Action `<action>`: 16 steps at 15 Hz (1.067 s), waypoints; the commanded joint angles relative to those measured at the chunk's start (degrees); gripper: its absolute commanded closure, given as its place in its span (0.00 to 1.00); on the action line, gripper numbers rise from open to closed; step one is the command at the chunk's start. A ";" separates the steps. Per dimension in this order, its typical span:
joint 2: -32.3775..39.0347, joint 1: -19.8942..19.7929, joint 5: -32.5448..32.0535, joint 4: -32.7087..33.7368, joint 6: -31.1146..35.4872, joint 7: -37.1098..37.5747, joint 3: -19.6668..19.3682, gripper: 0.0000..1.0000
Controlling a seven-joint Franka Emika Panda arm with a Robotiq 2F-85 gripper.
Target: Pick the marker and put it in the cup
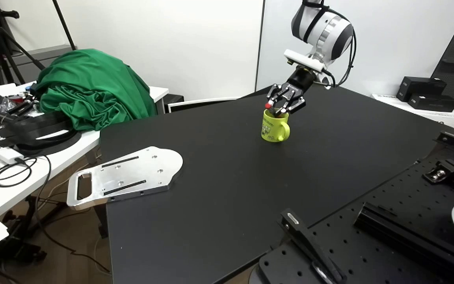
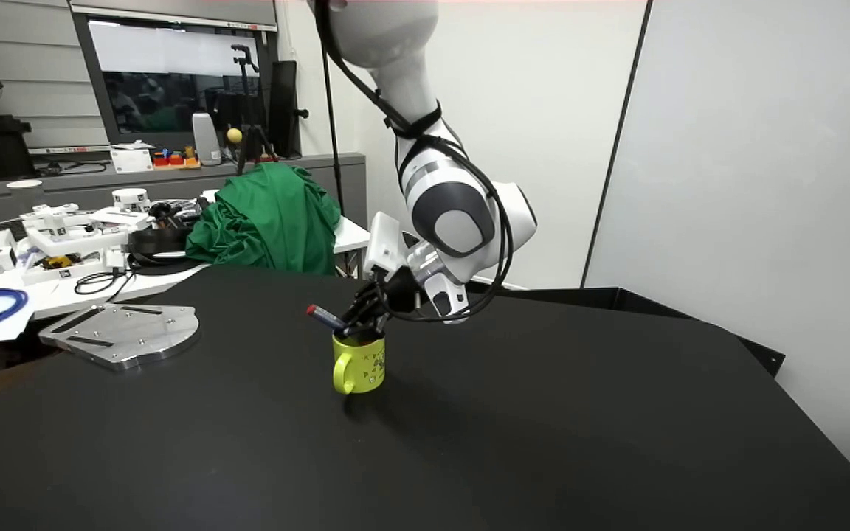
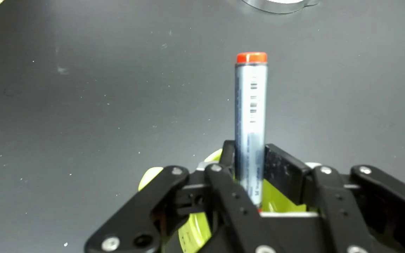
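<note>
"In an exterior view, what's leftmost on the black surface point(image 1: 219, 189)?"
"A flat silver metal plate point(image 1: 134, 171), overhanging the left edge."
"Then?"
"A slim blue-grey, red-ended marker point(image 3: 251, 126), tilted at the mouth of a yellow-green handled mug point(image 1: 272, 127) toward the far edge."
"And the black gripper point(image 3: 250, 160)?"
"Clenched around the marker."

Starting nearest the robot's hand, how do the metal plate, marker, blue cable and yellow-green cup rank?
In an exterior view:
1. Marker: in the gripper.
2. Cup: just below it.
3. Metal plate: left in this view.
4. Blue cable: at the view's left edge.
</note>
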 commanded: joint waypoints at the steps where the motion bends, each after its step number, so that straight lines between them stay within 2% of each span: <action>1: 0.00 0.41 0.52 0.26 -0.07 -0.33 0.06 0.42; 4: -4.07 1.32 0.99 -2.02 -1.69 -1.18 1.33 0.22; 7: -11.67 3.73 0.87 -6.32 -2.57 -3.69 2.86 0.02; 11: -22.48 8.49 -1.28 -12.35 -2.70 -3.80 3.45 0.00; 12: -15.55 6.97 -0.13 -6.34 -3.40 -3.90 3.21 0.00; 14: -20.15 8.79 -0.62 -9.47 -3.20 -3.84 3.44 0.00; 16: -21.80 9.18 -0.98 -11.10 -3.03 -3.84 3.44 0.00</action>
